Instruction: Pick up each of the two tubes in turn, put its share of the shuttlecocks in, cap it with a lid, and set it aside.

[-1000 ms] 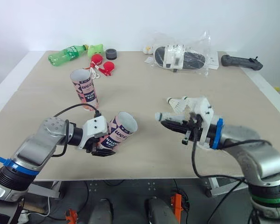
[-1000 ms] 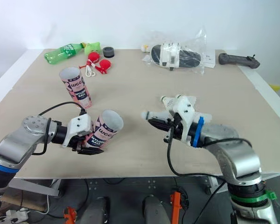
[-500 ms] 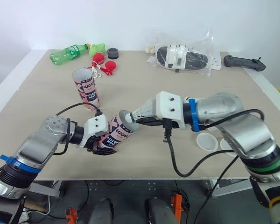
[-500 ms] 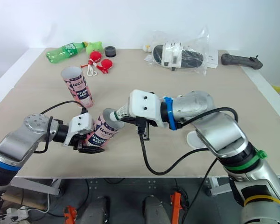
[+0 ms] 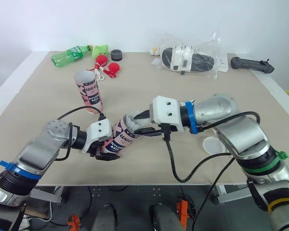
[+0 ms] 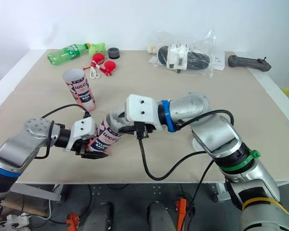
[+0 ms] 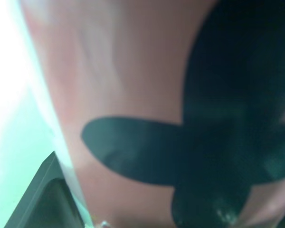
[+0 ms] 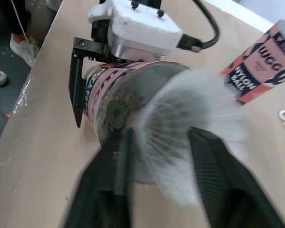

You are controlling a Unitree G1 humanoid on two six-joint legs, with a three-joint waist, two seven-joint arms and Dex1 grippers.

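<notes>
Left gripper (image 5: 105,155) clamps the tilted tube (image 5: 121,137) at the near left of the table (image 5: 48,110). Right gripper (image 8: 161,137) is letting go of a shuttlecock (image 8: 180,118) at that tube's mouth. Second tube (image 5: 88,90) stands upright, farther left.

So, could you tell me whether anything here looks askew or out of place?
Nothing looks spilled or damaged. The near tube is tilted, but only because it is held for loading; a shuttlecock is at its mouth. The bottle lies on its side.
</notes>
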